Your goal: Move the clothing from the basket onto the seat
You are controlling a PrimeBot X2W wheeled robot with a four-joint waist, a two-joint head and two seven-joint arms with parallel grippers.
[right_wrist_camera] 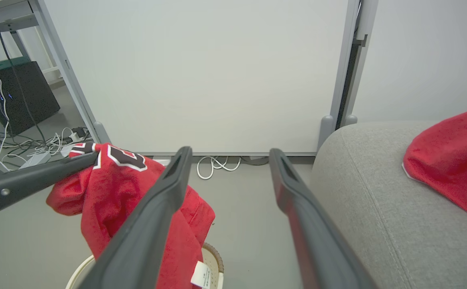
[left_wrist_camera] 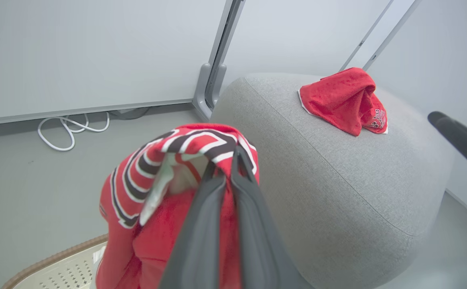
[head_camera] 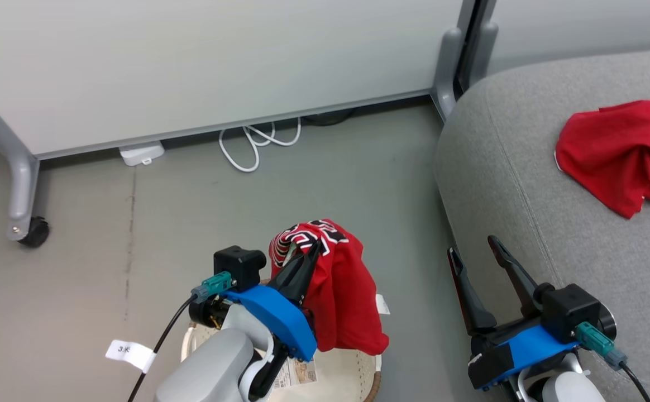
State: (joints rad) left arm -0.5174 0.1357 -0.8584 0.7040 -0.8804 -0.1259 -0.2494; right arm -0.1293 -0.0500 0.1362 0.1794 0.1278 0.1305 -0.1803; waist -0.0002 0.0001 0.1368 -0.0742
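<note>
My left gripper (head_camera: 315, 247) is shut on a red garment with dark white-edged numerals (head_camera: 339, 290), which hangs from the fingers above the cream basket (head_camera: 353, 379). In the left wrist view the same garment (left_wrist_camera: 149, 188) drapes over the shut gripper (left_wrist_camera: 233, 154), with the basket rim (left_wrist_camera: 53, 257) below it. A second red garment with white trim (head_camera: 621, 151) lies crumpled on the grey seat (head_camera: 526, 184). My right gripper (head_camera: 473, 248) stands open and empty beside the seat's left edge. The right wrist view shows the hanging garment (right_wrist_camera: 113, 188) at its left.
A white partition panel (head_camera: 191, 67) on grey wheeled legs (head_camera: 23, 218) stands behind the basket. White cable loops (head_camera: 258, 142) and a small white box (head_camera: 142, 152) lie at its foot. Grey floor lies between basket and seat. A dark cabinet and cables (right_wrist_camera: 13, 100) stand at far left.
</note>
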